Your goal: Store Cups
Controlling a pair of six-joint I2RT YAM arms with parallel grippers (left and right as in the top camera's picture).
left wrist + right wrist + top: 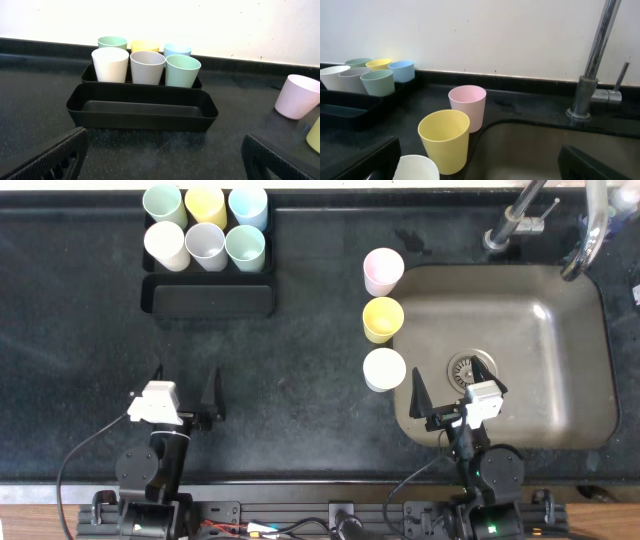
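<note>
Left gripper [165,166]: is hanging well above the dark speckled countertop [300,380], its fingers spread wide with nothing between them.
Right gripper [480,169]: is hovering at the near left corner of the sink [560,330], its jaws likewise gaping wide and holding nothing.
White cup [417,169]: is standing upright and mouth up on the countertop at the sink's left rim. It is the closest of the loose cups, just beside the right gripper's counter-side finger and not touching it.
Yellow cup [445,137]: is standing upright next up the rim, just beyond the white cup. It is a plain, smooth tumbler tapering toward its base.
Pink cup [468,106]: is standing upright behind the yellow cup, the farthest of the three in the line and well apart from the right gripper.
Empty tray [145,107]: is lying straight ahead of the left gripper, near but not touching. It is a long, shallow black bin.
Filled tray [87,76]: is sitting just behind the empty tray, carrying six upright cups in two rows.
Front row: white stored cup [111,65], grey stored cup [147,67] and mint stored cup [182,71] are standing side by side.
Back row: green stored cup [163,202], yellow stored cup [205,204] and blue stored cup [248,206] are standing nearest the wall.
Faucet [520,220]: is rising behind the sink's far edge.
</note>
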